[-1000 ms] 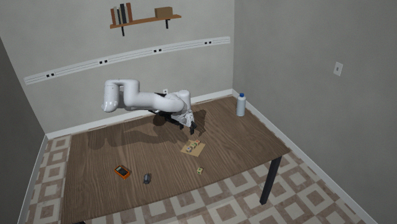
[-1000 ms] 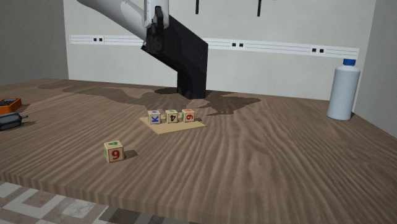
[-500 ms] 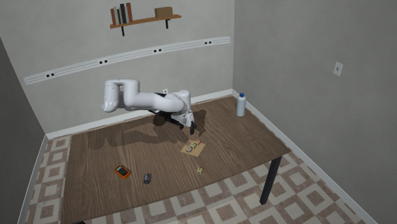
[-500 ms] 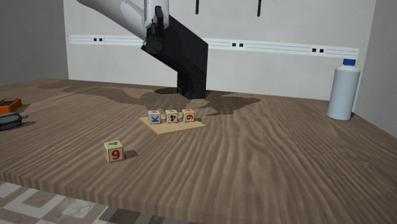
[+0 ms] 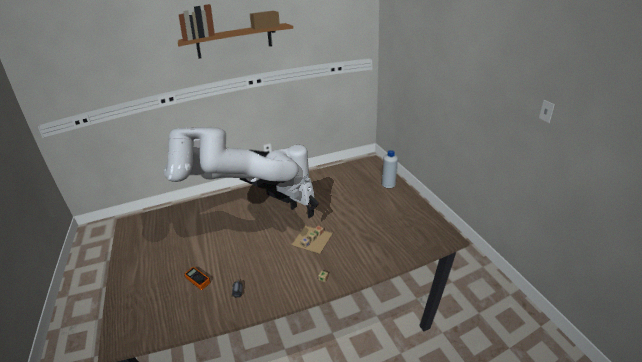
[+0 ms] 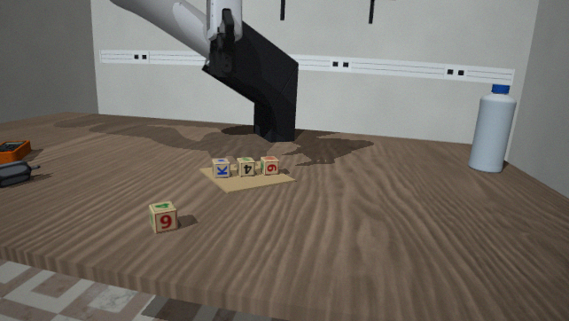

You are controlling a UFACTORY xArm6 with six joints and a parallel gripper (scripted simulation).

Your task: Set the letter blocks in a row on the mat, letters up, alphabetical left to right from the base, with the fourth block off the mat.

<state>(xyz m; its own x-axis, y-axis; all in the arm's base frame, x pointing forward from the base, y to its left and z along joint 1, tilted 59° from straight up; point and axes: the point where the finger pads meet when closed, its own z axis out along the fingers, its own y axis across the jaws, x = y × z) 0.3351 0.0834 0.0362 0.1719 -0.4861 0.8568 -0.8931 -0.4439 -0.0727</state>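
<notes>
A tan mat (image 5: 324,243) (image 6: 248,183) lies near the middle of the table. Three lettered wooden blocks stand on it in a close row. In the exterior view they are a block with a blue K on its side (image 6: 221,168) (image 5: 306,241), a middle block with a 4 on its side (image 6: 245,166) (image 5: 313,235), and a block with a red 9 on its side (image 6: 269,165) (image 5: 319,230). Their top faces are too small to read. A fourth block (image 5: 323,275) (image 6: 163,216) with a red 9 on its side stands off the mat, towards the table's front edge. My gripper (image 5: 311,206) (image 6: 221,58) is open and empty, above the table just behind the mat.
A white bottle with a blue cap (image 5: 389,170) (image 6: 492,130) stands at the far right of the table (image 5: 400,225) (image 6: 399,222). An orange device (image 5: 197,278) (image 6: 13,150) and a small grey object (image 5: 237,288) (image 6: 14,173) lie at the front left.
</notes>
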